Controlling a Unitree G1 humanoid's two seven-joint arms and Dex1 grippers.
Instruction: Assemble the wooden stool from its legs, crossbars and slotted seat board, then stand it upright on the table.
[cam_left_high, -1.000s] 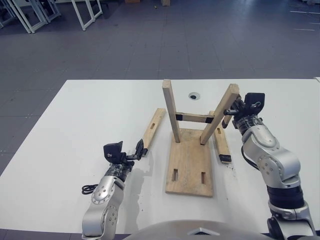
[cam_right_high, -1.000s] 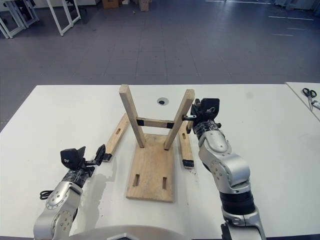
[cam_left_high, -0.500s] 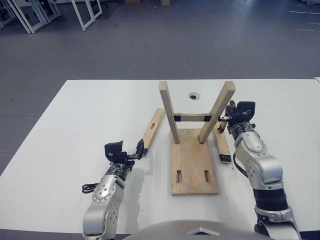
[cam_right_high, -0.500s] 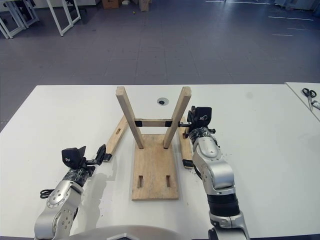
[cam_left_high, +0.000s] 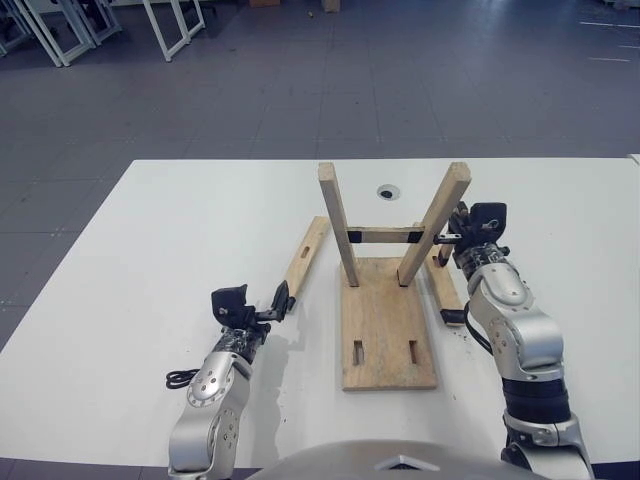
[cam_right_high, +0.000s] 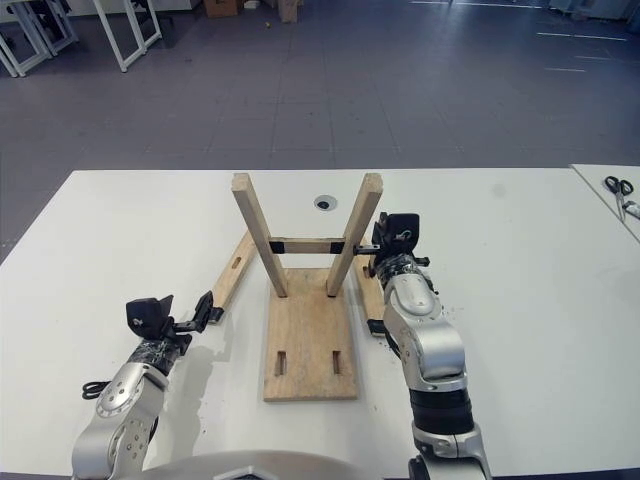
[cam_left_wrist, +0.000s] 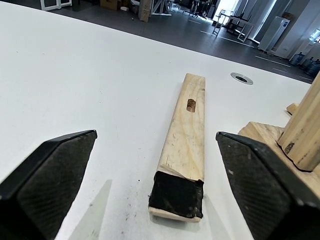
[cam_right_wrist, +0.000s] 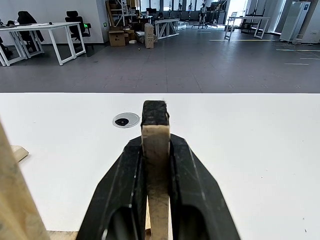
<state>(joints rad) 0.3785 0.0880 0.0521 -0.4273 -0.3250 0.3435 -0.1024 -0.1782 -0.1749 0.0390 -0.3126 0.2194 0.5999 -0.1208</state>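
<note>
Right gripper (cam_right_wrist: 155, 142) is clamped on a black-capped wooden piece (cam_right_wrist: 154, 125), held just right of the standing frame's right leg (cam_left_high: 432, 225). I judge the piece to be a separate crossbar, held upright over the loose leg (cam_left_high: 444, 292) lying along the right edge of the seat board (cam_left_high: 385, 325), though the head views do not settle that. Its forearm runs from a bent elbow at the near right toward the far side, wrist about level. Left gripper (cam_left_high: 276, 303) sits low at the near left, fingers (cam_left_wrist: 55, 175) spread wide either side of the capped near end of the other loose leg (cam_left_wrist: 186, 122), not touching it; that forearm points far and slightly right.

One pair of legs, joined by a crossbar (cam_left_high: 385, 236), stands on the far part of the board, which lies flat on the table (cam_left_high: 150, 260); the two near slots (cam_left_high: 351, 351) are empty. So the second leg pair looks to be the step in hand. The next move calls for setting the gripped piece down into the right loose leg's slot and letting go without knocking the standing frame, and for closing the left gripper on its leg
</note>
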